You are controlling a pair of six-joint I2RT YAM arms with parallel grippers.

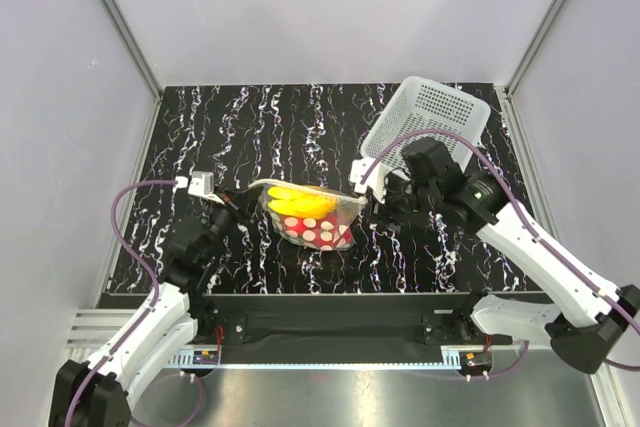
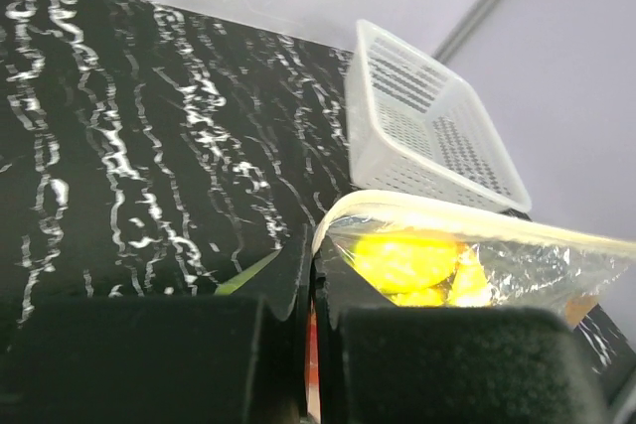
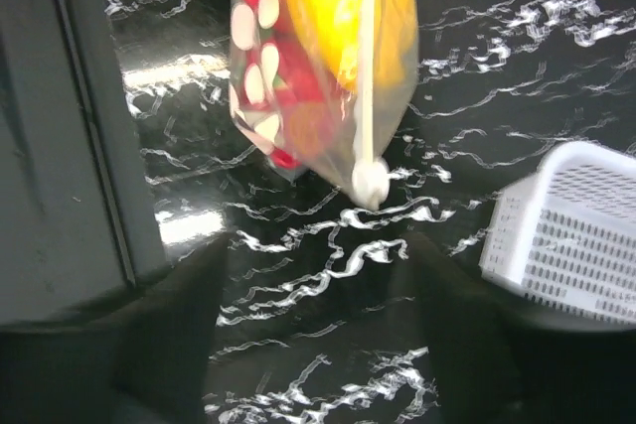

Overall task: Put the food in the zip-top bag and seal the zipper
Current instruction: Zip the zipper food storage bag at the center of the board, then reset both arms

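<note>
The zip-top bag [image 1: 318, 219] hangs just above the table centre, stretched sideways. A yellow banana bunch [image 1: 300, 203] and red fruit [image 1: 322, 235] show through it; the green fruit is not visible. My left gripper [image 1: 237, 203] is shut on the bag's left end, with its jaws [image 2: 310, 255] pinching the end of the zipper [image 2: 477, 220]. My right gripper [image 1: 368, 202] is open at the bag's right end. In the right wrist view its jaws [image 3: 318, 245] stand wide apart and hold nothing. The bag [image 3: 298, 67] and its white zipper end [image 3: 370, 182] lie just beyond the fingertips.
A white perforated basket [image 1: 430, 122] lies tilted at the back right, close behind the right arm. It also shows in the left wrist view [image 2: 427, 126] and the right wrist view [image 3: 571, 235]. Grey walls enclose the black marbled table [image 1: 250, 137].
</note>
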